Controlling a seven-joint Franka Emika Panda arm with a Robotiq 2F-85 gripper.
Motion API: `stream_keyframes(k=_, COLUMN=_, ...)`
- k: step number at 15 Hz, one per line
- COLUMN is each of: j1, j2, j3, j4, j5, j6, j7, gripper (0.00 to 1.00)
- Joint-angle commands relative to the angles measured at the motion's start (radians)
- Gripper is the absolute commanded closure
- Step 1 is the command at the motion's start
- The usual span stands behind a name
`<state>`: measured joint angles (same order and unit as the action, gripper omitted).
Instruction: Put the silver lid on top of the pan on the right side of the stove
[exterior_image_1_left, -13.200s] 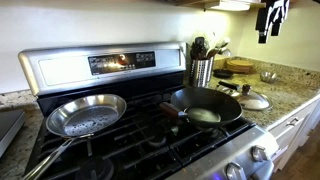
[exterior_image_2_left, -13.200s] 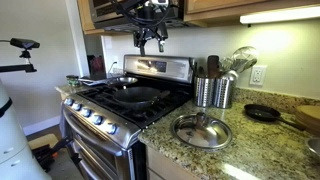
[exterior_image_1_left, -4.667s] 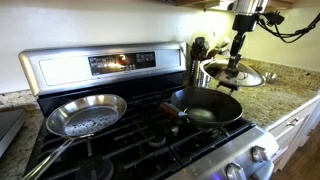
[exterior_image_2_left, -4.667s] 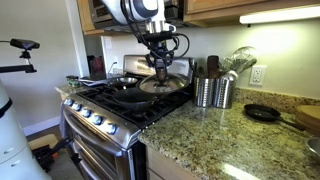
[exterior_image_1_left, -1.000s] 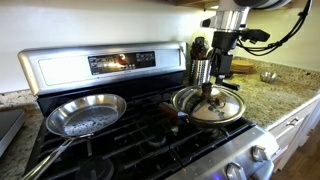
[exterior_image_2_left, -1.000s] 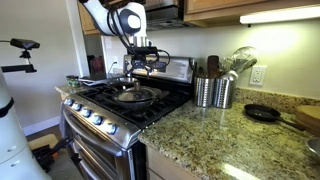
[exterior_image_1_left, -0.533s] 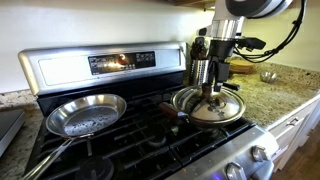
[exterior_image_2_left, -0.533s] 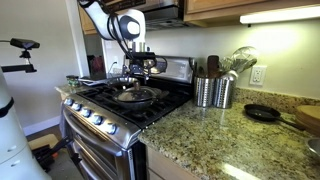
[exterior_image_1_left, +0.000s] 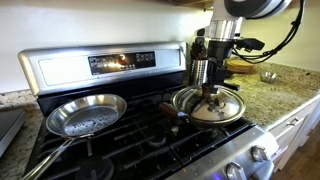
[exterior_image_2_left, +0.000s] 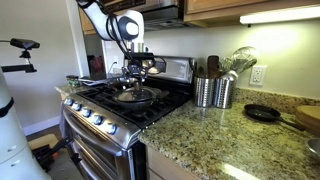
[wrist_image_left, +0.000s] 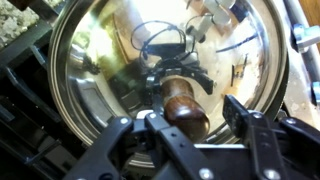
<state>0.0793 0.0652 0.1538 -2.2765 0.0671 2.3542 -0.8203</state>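
- Stove (exterior_image_1_left: 110, 65): stainless gas range with black grates, seen in both exterior views.
- Silver lid (exterior_image_1_left: 228, 110): lies flat on the pan (exterior_image_1_left: 169, 112) over the burner at 3 o'clock on the cooktop; the pan's dark handle juts out toward 9 o'clock.
- Gripper (exterior_image_1_left: 210, 98): points straight down over the lid's centre. In the wrist view the fingers (wrist_image_left: 243, 118) stand apart on either side of the brown knob (wrist_image_left: 183, 100), with a gap at 3 o'clock of it.
- Shiny frying pan (exterior_image_1_left: 85, 115): sits uncovered at 9 o'clock on the cooktop.
- Metal utensil holders (exterior_image_2_left: 212, 92): stand on the granite counter (exterior_image_2_left: 255, 150) just beside the stove.
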Motion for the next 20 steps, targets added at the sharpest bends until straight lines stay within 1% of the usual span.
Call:
stream_keyframes(k=1, j1=0.007, j2=0.005, j3=-0.004, j4=-0.003, j5=0.025, j6=0.032, j7=-0.009, gripper=0.66)
stream_keyframes(k=3, j1=0.007, j2=0.014, j3=-0.003, j4=-0.002, j5=0.035, j6=0.057, j7=-0.019, gripper=0.77)
stream_keyframes(k=4, j1=0.007, j2=0.016, j3=-0.003, j4=-0.002, j5=0.037, j6=0.064, j7=-0.021, gripper=0.81)
stream_keyframes(k=11, j1=0.007, j2=0.017, j3=-0.001, j4=-0.008, j5=0.044, j6=0.094, j7=-0.011, gripper=0.81)
stream_keyframes(k=20, j1=0.003, j2=0.037, j3=0.016, j4=-0.014, j5=0.186, j6=0.196, j7=-0.067, gripper=0.81)
